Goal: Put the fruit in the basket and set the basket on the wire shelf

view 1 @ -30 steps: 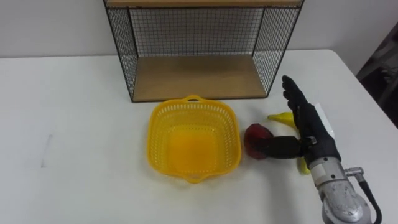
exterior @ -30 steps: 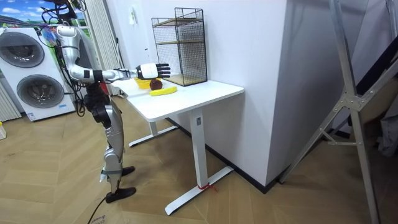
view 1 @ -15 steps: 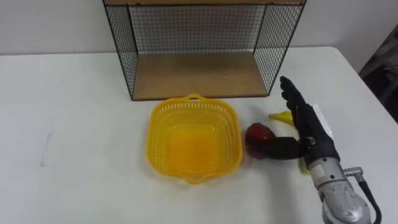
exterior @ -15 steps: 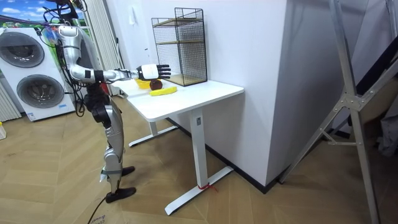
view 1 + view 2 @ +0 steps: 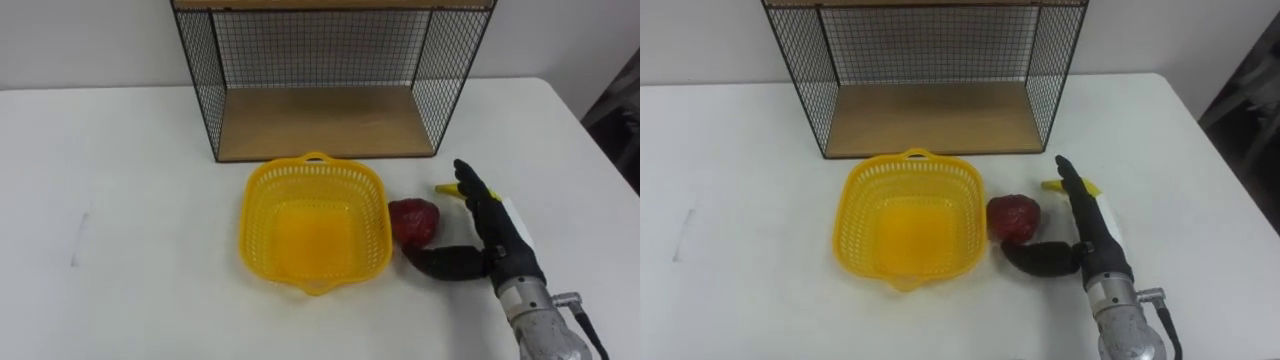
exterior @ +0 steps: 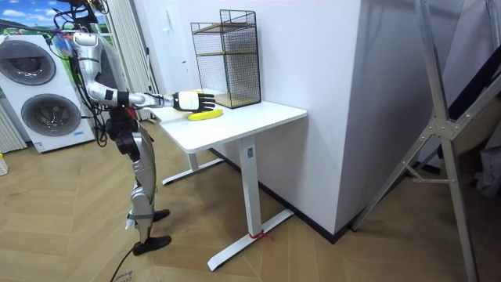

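Note:
A yellow plastic basket (image 5: 313, 222) (image 5: 909, 219) stands empty on the white table, just in front of the wire shelf (image 5: 322, 122) (image 5: 930, 115). A dark red fruit (image 5: 414, 220) (image 5: 1015, 216) lies right of the basket, close to its rim. My right hand (image 5: 487, 232) (image 5: 1085, 235) is open beside the fruit, fingers straight and pointing away, thumb stretched out below the fruit with its tip touching it. A yellow banana (image 5: 452, 189) (image 5: 1064, 186) (image 6: 205, 114) lies mostly hidden behind that hand.
The wire shelf has a wooden bottom board and mesh sides, with its front open toward me. I stand at the table's (image 6: 235, 125) long edge. Two washing machines (image 6: 31, 90) stand behind me in the room view.
My right hand has come down beside the red fruit; its thumb now lies below the fruit. The fruit stays beside the basket.

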Tool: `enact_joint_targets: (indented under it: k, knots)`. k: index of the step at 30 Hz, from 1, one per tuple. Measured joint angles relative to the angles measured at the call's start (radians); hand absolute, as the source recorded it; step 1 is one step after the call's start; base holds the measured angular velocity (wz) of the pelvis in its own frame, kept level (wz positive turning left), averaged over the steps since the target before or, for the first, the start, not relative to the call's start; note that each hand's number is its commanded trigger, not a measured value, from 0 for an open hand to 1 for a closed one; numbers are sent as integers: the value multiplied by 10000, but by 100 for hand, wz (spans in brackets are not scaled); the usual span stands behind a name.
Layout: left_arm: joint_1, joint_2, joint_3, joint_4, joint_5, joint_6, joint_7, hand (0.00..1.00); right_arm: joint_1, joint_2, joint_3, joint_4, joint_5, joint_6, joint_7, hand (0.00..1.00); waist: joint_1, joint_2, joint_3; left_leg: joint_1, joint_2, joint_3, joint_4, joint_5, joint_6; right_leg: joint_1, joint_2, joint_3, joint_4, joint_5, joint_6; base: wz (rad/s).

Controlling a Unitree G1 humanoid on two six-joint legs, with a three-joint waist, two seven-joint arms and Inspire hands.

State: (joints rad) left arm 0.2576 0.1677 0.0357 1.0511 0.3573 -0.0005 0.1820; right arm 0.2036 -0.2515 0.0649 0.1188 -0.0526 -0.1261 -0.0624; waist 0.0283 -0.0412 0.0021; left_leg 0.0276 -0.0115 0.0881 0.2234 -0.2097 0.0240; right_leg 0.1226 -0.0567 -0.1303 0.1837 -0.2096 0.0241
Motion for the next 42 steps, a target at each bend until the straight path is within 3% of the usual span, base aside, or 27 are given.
enact_joint_targets:
  k: [4,5,6,7,22,38,42]
  knots:
    - [-26,16,-5,-1,0,0,1,0,-1,-1,7,5,-152,0,11,0,30,-7,41,-46,-5,-104,74,0,0,47,-1,-115,-4,0,0,9]
    - [-29,16,-18,-5,1,2,5,0,-2,-1,19,31,-260,0,29,21,31,-21,45,-74,-6,-118,108,0,0,42,-1,-135,-3,0,0,3]
    - [-30,16,-20,-12,1,2,13,0,-2,0,24,76,-309,0,66,69,31,-22,45,-82,-6,-122,122,0,-1,40,-1,-149,-2,0,0,4]
    - [-18,17,-21,-20,1,6,25,0,-3,0,36,238,-361,2,165,100,33,-29,44,-96,-9,-150,137,-1,0,42,-3,-176,0,1,0,7]
    - [46,21,-13,-104,126,184,24,0,-505,-6,-486,1068,-1991,-36,201,100,20,-71,-20,-168,-12,-411,205,4,-10,22,12,-386,1,8,-6,3]
    - [-37,17,-16,-108,285,234,59,0,-435,183,-345,1085,-1338,-11,441,100,12,-89,-21,-58,-2,-345,201,7,-16,49,11,-353,4,16,-17,-1]
    - [3,15,-15,-111,285,205,69,0,-403,200,-349,990,-514,224,665,100,19,-104,-24,-89,-5,-325,201,8,-15,75,7,-339,15,16,-17,0]
